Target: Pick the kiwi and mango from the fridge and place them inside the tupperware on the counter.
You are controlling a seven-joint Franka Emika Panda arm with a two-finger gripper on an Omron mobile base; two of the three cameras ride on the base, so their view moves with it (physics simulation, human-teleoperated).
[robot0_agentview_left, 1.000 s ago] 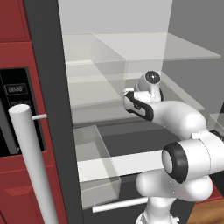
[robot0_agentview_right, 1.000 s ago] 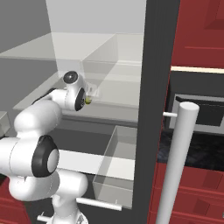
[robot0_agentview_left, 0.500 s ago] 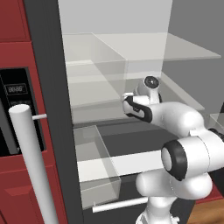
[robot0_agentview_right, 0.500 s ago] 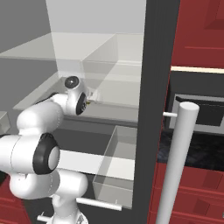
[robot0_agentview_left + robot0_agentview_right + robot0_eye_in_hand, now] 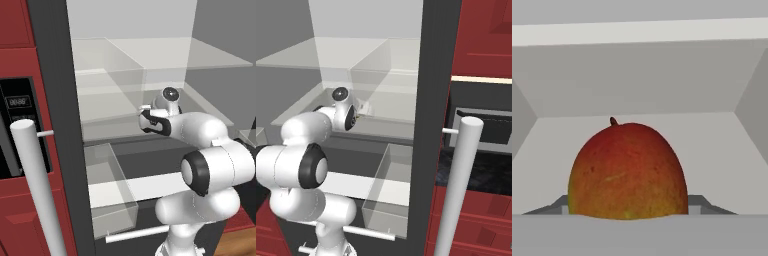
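Mango sits right at the fingers in the hand view, stem at 12 o'clock, on a pale fridge shelf; whether the fingers pinch it cannot be told. The gripper lies level, reaching deep over the middle shelf, the wrist behind it, the white forearm bending back from the elbow.

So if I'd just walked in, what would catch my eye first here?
Probably the mango, red fading to yellow-green, sitting large and close in the middle of the hand view against a pale fridge shelf. Next, the big white arm reaching deep into the open fridge, and the long pale bar handle standing in the foreground.
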